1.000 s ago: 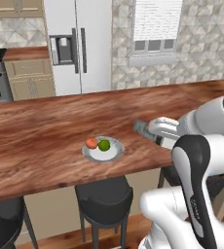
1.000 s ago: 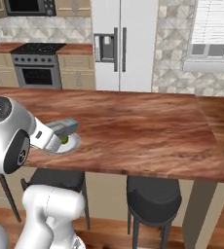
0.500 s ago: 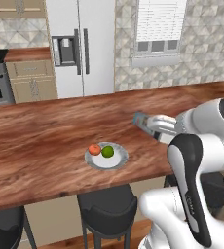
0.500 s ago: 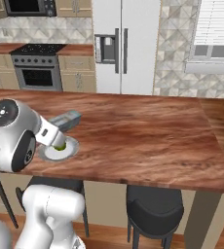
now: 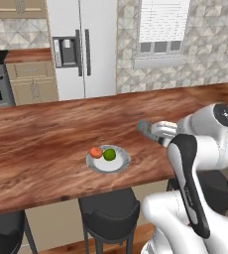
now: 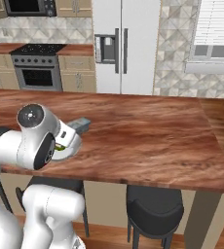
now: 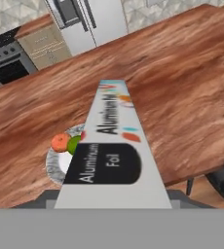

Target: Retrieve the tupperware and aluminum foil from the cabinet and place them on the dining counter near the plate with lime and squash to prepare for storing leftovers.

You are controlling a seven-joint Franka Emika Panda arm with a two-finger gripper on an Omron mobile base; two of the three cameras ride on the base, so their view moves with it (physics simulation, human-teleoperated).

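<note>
Much bare reddish wood-grain table (image 5: 41, 139) surrounds the round grey plate (image 5: 117, 164); the tool (image 5: 146, 128) grips the long printed foil carton (image 7: 111, 146).

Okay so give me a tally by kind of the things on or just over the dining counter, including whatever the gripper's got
Plates: 1, the plate
Fruit and vegetables: 2, the lime and the squash, both on the plate
Foil cartons: 1, the aluminum foil, carried in the gripper above the dining counter
Total: 4
</note>
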